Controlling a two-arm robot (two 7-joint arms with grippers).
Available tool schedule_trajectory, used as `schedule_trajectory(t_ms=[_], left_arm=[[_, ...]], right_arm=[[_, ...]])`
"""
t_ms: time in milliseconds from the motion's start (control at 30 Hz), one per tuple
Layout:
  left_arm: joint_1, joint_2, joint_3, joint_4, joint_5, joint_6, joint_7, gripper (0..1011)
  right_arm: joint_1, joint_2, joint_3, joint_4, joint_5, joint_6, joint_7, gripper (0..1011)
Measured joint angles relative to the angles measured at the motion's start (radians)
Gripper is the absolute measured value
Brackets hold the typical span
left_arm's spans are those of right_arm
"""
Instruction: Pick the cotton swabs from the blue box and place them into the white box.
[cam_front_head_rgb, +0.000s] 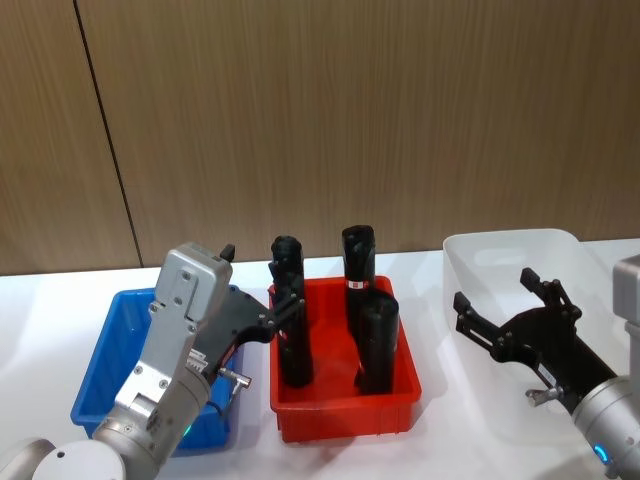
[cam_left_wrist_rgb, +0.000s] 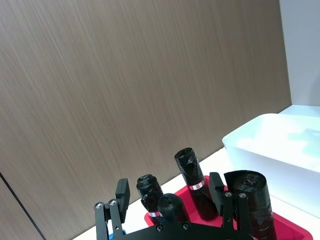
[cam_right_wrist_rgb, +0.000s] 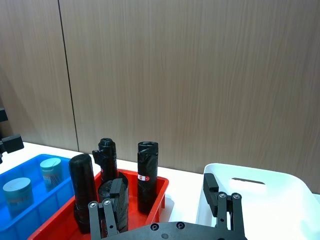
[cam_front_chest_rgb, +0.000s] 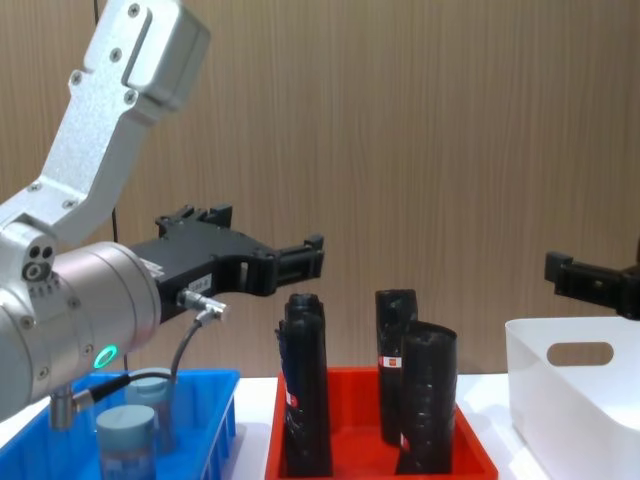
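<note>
Directly ahead of the spread left claw (cam_front_head_rgb: 287, 312) stand black rolls (cam_front_head_rgb: 358, 262) in a red tray (cam_front_head_rgb: 345, 422); cotton swabs (cam_front_chest_rgb: 127, 432) sit below, behind it; the spread right claw (cam_front_head_rgb: 495, 290) overhangs the white box (cam_front_head_rgb: 515, 246).

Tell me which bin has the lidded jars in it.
The blue box, at the robot's left: two clear jars with grey-blue lids stand in it. The red tray beside it holds black rolls.

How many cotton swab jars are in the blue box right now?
2, both in the blue box: the far jar at the back, the near jar toward the robot. The left arm may hide more.
</note>
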Motion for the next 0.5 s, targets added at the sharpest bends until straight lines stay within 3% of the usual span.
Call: schedule_trajectory(t_ms=[300,500], left_arm=[[0.000,0.016,-0.020,0.017,-0.030,0.000,-0.020,1004],[0.008,0.037,-0.042,0.029,-0.077,-0.001,-0.026,1004]], right_arm=[[0.000,0.000,0.000,0.000,0.000,0.000,0.000,1002],[0.000,0.000,0.000,0.000,0.000,0.000,0.000,1002]])
